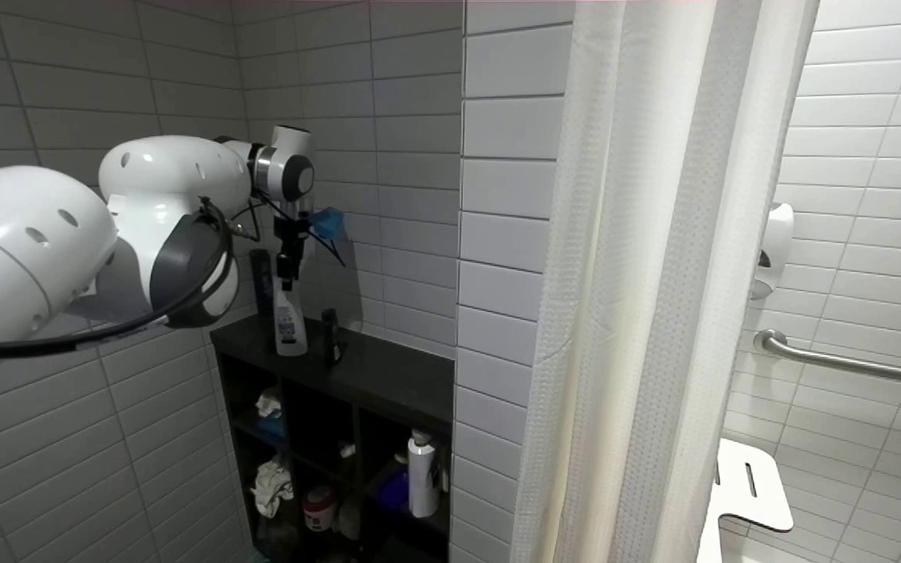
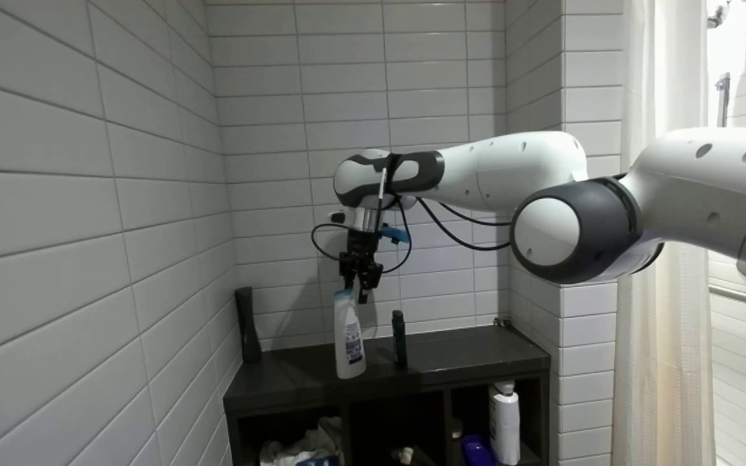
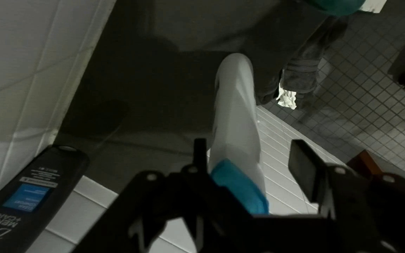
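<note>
Gripper [image 3: 249, 149] spread round cap [image 3: 243, 189] of btl [image 2: 350, 343], not clamped AFAICT. It stands nr front edge of shelf [image 2: 476, 353]. Lined up; whether grasp's left to do or already released, can't tell.

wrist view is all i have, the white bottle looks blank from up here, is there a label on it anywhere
Observer: Yes, in both exterior views the white bottle shows a label, its print too small to read.
Operator: ok, anything else standing close by
Observer: A slim dark bottle stands beside it, apart from it, on the shelf top.
Operator: and whats stored underneath
Observer: One compartment below holds another bottle, also white, standing up; both exterior views show it.
</note>
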Tool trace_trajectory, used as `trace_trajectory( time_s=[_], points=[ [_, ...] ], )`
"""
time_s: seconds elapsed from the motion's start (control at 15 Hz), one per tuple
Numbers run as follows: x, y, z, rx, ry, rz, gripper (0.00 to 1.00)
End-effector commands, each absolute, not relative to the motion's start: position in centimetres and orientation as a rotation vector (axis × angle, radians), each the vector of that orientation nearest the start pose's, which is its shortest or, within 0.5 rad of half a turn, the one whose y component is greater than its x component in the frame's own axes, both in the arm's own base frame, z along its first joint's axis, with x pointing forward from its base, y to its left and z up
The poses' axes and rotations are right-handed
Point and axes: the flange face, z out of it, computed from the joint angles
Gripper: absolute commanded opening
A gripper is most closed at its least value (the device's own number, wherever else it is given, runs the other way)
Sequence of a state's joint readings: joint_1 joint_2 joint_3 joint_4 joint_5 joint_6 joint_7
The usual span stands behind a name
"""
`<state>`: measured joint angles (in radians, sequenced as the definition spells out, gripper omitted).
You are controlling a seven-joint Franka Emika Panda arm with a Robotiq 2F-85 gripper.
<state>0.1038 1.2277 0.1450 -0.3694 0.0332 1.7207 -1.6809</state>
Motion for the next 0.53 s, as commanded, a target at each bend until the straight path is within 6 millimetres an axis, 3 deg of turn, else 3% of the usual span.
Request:
trace_trajectory(
  time_s=[0.0,0.13,0.47],
  points=[
    [80.0,13.0,36.2,1.896,2.448,0.258,0.93],
    [80.0,13.4,36.8,1.87,2.427,0.232,1.0],
    [79.8,14.8,38.7,1.818,2.344,0.153,1.0]
  ],
)
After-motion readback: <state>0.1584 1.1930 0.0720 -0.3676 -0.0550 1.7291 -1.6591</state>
